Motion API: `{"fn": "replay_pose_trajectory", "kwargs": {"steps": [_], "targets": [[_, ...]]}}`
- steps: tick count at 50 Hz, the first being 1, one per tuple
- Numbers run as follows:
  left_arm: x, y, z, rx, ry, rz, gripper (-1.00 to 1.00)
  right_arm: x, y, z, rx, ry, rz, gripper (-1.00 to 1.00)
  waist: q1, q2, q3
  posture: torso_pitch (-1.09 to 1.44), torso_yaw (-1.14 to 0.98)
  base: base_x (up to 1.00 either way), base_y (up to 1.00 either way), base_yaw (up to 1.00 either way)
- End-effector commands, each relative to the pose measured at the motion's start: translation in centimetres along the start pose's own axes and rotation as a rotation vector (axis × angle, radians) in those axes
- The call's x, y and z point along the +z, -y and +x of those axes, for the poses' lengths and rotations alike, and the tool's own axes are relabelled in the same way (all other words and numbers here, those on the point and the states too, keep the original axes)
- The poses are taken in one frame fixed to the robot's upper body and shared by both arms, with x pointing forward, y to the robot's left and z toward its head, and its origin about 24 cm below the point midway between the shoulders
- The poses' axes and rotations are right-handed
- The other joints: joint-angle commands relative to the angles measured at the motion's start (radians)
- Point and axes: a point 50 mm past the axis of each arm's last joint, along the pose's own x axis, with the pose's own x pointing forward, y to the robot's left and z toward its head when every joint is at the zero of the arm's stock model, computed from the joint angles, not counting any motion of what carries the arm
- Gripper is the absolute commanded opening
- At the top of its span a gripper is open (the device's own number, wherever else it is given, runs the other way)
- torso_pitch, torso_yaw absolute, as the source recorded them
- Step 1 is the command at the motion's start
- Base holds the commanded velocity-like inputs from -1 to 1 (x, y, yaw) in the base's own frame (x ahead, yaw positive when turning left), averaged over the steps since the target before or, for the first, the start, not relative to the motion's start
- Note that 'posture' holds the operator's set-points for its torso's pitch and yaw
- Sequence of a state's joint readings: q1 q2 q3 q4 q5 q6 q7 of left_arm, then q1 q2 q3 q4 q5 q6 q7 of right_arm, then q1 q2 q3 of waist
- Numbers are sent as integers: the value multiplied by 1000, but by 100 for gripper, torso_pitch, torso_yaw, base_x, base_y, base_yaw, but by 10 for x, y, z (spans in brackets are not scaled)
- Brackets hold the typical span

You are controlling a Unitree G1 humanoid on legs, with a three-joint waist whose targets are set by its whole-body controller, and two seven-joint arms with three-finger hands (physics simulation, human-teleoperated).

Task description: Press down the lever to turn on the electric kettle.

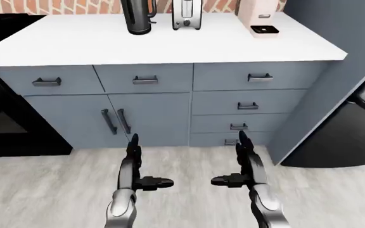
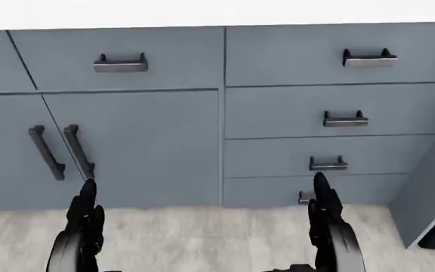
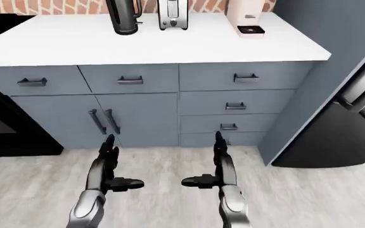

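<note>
Standing on counter (image 1: pixel 170 45): one kettle (image 1: pixel 138 16), one toaster (image 1: pixel 187 15), two hands low.

Kettle (image 1: pixel 138 16): dark grey/black, tall, standing upright on the white table (image 1: pixel 75 42) near its top edge in the left-eye view, close to the brick wall; its top is cut off by the frame. Handle sits on its right side w/ a small tab sticking out low on that side, prob. the lever, too small to tell its position. It stands just left of a toaster (image 1: pixel 187 15), not touching.
</note>
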State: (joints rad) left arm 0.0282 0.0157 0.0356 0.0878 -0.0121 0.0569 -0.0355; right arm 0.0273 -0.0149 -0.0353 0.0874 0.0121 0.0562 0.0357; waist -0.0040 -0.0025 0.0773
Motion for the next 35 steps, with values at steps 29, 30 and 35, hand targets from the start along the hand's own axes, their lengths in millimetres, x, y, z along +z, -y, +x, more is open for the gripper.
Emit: {"fn": "replay_pose_trajectory", "kwargs": {"steps": [29, 30, 35], "targets": [[96, 1, -13, 0, 287, 64, 100, 91, 11, -17, -95, 376, -125, 100, 8, -5, -89, 0, 0, 0, 0, 0], [100, -1, -14, 3, 295, 62, 100, 94, 12, -18, -99, 385, -132, 100, 8, -4, -89, 0, 0, 0, 0, 0], [115, -4, -18, 16, 326, 72, 100, 107, 16, -20, -121, 419, -147, 100, 7, -3, -85, 0, 0, 0, 0, 0]]}}
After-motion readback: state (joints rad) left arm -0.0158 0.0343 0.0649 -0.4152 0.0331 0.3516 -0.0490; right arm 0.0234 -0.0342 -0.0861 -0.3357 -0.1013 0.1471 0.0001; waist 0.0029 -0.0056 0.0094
